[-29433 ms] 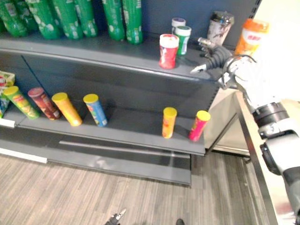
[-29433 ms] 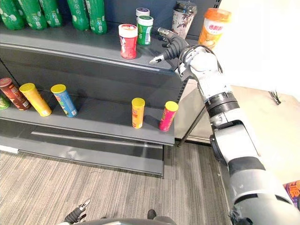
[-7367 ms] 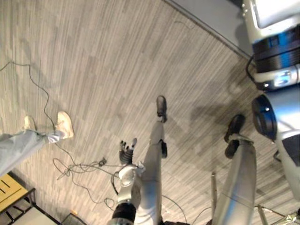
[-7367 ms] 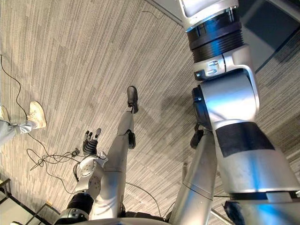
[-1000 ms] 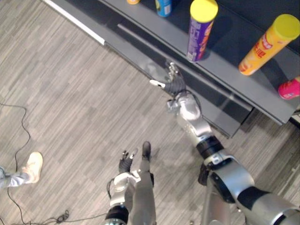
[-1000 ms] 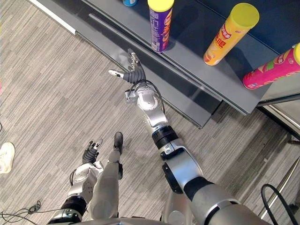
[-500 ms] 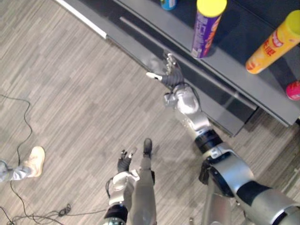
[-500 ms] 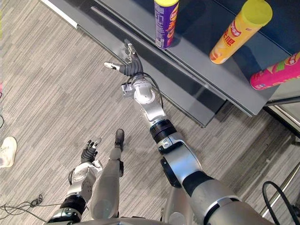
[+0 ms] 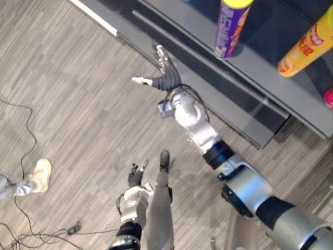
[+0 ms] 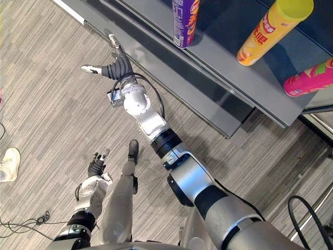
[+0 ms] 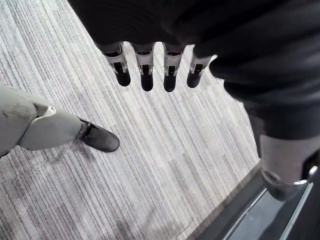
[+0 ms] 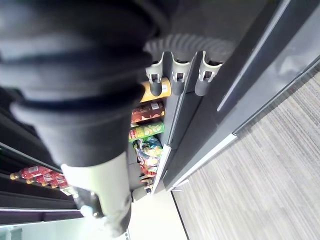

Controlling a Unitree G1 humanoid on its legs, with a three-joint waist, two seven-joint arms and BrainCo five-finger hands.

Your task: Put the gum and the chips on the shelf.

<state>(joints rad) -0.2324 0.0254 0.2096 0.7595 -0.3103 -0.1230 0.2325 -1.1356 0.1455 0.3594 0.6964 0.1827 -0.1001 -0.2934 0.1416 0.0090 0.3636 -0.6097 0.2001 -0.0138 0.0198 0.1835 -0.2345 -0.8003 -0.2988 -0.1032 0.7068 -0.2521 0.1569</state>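
Three chip cans stand on the dark low shelf (image 9: 260, 73): a purple one (image 9: 229, 28), an orange-yellow one (image 9: 306, 45) and a pink one (image 10: 309, 78) at the right edge. My right hand (image 9: 165, 80) is stretched out over the floor by the shelf's base, left of and below the purple can. It is open, fingers spread, and holds nothing. The right wrist view looks past straight fingers (image 12: 173, 80) along the shelf to more cans (image 12: 146, 111). My left hand (image 9: 136, 177) hangs low over the floor, open and empty, with its fingers (image 11: 146, 75) straight.
Grey striped carpet (image 9: 78, 104) stretches left of the shelf. The shelf's base plinth (image 10: 171, 78) juts out at floor level beside my right hand. A person's light shoe (image 9: 39, 174) and a thin cable (image 9: 23, 135) are at the far left.
My right hand has swung left along the shelf's base, away from the purple can, staying open. The left hand hangs as before.
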